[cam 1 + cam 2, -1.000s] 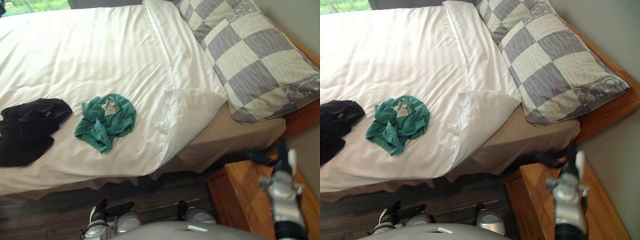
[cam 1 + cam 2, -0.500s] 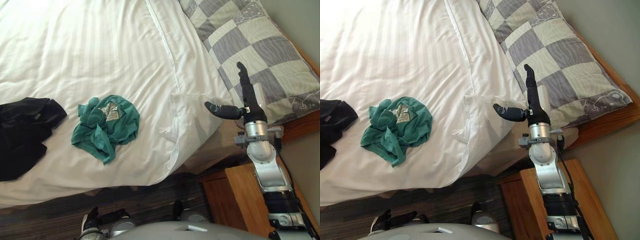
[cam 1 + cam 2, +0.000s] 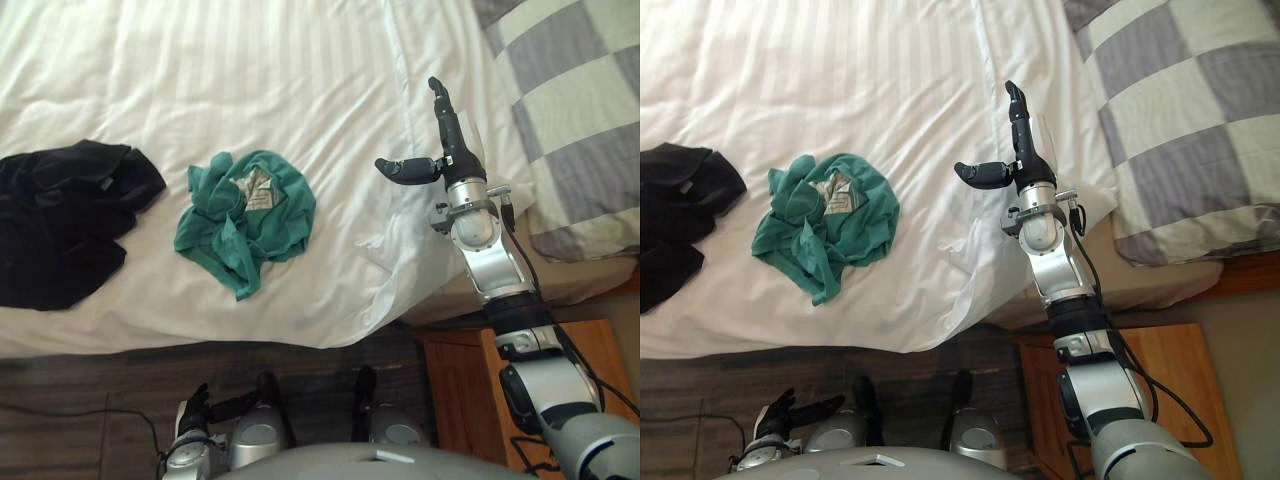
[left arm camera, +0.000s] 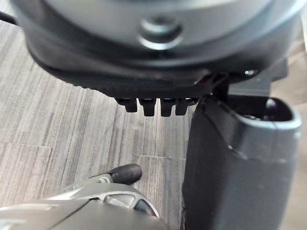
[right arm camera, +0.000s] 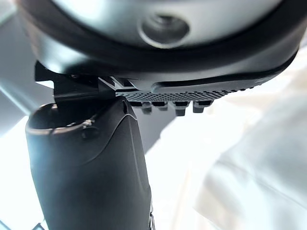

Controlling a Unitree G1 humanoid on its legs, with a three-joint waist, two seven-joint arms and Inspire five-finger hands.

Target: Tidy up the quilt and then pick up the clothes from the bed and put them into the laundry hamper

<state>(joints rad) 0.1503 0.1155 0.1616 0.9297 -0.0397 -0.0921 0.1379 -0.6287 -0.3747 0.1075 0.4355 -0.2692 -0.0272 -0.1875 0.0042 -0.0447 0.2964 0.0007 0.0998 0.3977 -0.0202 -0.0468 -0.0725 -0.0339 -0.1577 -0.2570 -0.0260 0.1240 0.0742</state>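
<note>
Two items uncollected — green garment (image 3: 245, 212) and black garment (image 3: 62, 225) — both lay crumpled on the white quilt (image 3: 280, 70). Quilt corner (image 3: 395, 255) was folded back near the checked pillow (image 3: 575, 110); tidying judged unfinished. Right hand (image 3: 452, 150) hovered over that corner, fingers straight, thumb apart, holding nothing. Left hand (image 3: 192, 425) hung low, relaxed, empty. Wooden nightstand (image 3: 465, 390) crowded the right arm.

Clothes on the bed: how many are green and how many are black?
Green clothes: 1
Black clothes: 1
Total: 2
</note>
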